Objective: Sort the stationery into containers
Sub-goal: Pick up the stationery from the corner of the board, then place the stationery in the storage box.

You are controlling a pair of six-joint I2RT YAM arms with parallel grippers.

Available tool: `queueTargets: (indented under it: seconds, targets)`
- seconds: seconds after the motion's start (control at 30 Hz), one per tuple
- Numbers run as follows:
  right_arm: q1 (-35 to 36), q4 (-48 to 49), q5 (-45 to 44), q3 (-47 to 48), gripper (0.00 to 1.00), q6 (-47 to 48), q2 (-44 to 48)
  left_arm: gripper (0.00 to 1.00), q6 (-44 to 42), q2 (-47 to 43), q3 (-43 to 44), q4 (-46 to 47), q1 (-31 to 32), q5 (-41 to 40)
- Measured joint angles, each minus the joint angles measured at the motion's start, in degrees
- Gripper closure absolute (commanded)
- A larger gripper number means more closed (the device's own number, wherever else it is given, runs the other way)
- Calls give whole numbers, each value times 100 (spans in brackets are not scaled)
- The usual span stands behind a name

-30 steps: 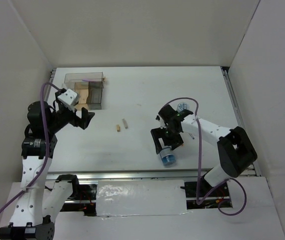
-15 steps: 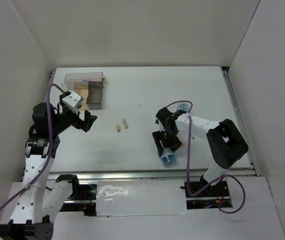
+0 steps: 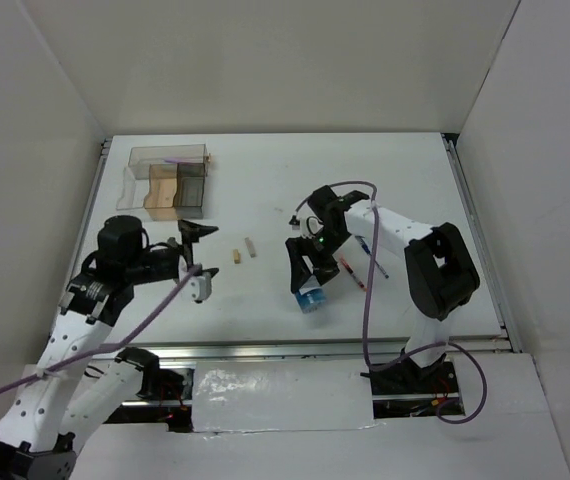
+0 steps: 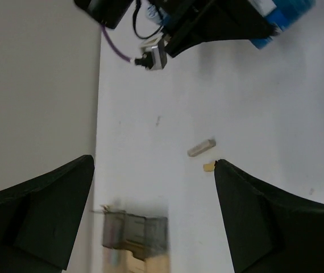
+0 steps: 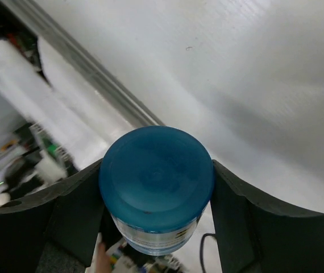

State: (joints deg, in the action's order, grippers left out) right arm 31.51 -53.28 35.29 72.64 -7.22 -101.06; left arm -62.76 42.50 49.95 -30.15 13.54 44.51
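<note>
R gripper (image 5: 156, 187) clamps a small round blue plastic tub (image 3: 311, 299), mid white table (image 3: 265, 190), toward near edge. L gripper (image 4: 153, 165) gapes, empty. Two tan stubs (image 3: 235, 257) & thin red-orange pen (image 3: 350, 272) lie loose, well apart from far-left clear compartmented organiser (image 3: 170, 180); most sorting's left, I'd say.

Left gripper (image 4: 154, 165) spread wide over white table (image 4: 264, 102). 2 items near 1 finger: grey stub (image 4: 201, 147), tan stub (image 4: 209, 166). Organiser (image 4: 135, 233) blurred.
</note>
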Motion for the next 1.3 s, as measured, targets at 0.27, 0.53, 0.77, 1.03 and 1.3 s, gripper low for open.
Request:
queueTargets:
  seconds: [0.27,0.53,0.77,1.03,1.3]
  targets:
    - [-354,-468,1128,33,100,-31,-461,1,-2874,520,-4,-505,2087,-835]
    - [-352,-520,1335,15,100,-433,-450,6,-2708,1558,68,-107,4540,-2142]
    - [-352,-529,1335,-9,100,-734,-439,3,-2149,2087,149,461,5167,-2868]
    - [-323,-529,1349,-11,100,-822,-439,1,-1784,2448,149,879,5180,-3123]
    - [-319,-531,1392,-11,100,-820,-439,1,-1755,2778,146,1287,5182,-3123]
